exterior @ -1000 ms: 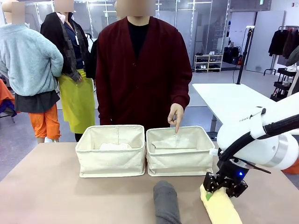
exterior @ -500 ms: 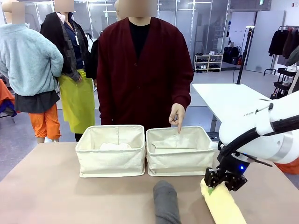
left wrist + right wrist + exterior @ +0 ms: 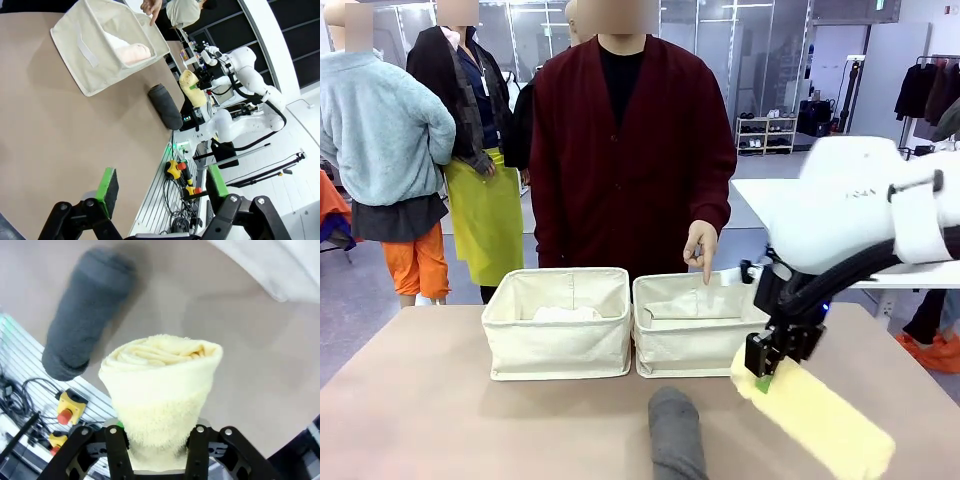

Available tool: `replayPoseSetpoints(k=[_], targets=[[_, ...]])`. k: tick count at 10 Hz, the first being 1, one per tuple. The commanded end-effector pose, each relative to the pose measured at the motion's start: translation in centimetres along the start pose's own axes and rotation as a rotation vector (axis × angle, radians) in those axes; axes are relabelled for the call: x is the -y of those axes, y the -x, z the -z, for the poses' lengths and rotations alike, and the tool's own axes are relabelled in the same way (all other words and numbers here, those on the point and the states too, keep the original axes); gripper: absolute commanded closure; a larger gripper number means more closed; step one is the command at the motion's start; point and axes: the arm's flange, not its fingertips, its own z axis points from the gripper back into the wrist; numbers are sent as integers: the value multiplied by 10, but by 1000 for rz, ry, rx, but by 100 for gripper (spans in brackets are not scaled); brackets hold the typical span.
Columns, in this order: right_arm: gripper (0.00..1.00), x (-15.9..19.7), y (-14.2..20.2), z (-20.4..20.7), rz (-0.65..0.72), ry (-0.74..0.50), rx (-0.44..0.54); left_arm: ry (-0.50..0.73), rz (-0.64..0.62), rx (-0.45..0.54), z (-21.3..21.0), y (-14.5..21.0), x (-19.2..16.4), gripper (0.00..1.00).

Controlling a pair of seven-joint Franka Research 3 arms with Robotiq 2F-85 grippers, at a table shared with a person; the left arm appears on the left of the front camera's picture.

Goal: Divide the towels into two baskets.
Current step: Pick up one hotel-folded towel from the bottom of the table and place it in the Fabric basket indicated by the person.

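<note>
My right gripper (image 3: 767, 366) is shut on one end of the pale yellow towel (image 3: 820, 415), which hangs tilted above the table just right of the right basket (image 3: 695, 350). In the right wrist view the yellow roll (image 3: 160, 385) sits clamped between the fingers (image 3: 117, 450). The dark grey towel (image 3: 675, 435) lies on the table in front of the baskets and shows again below the wrist (image 3: 85, 310). A white towel (image 3: 565, 314) lies in the left basket (image 3: 558, 345), a cream one (image 3: 672, 310) in the right. My left gripper (image 3: 162, 185) is open over bare table.
A person in a dark red cardigan stands behind the baskets, one hand (image 3: 698, 245) pointing down into the right basket. The left wrist view shows a basket (image 3: 85, 50), the grey towel (image 3: 166, 106) and the table's near edge with cables beyond it.
The right gripper closed on the yellow towel and lifted it off the table, up and toward the right basket. The grey towel and the person's pointing hand stayed put.
</note>
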Motion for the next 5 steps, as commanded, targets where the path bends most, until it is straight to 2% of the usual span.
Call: replayPoseSetpoints(k=[1, 2, 3, 4, 5], targets=[[100, -8, -26, 2, -395, 53, -34, 8, 13, -1, -1, 4, 6, 11], [100, -17, -27, 5, -505, 135, -26, 8, 13, -1, -1, 4, 6, 11], [100, -23, -21, 9, -556, 169, -19, 8, 13, -1, -1, 4, 6, 11], [100, -22, -24, 4, -329, 59, -52, 8, 13, -1, -1, 4, 6, 11], [100, -22, -24, 4, -329, 59, -52, 8, 13, -1, -1, 4, 6, 11]])
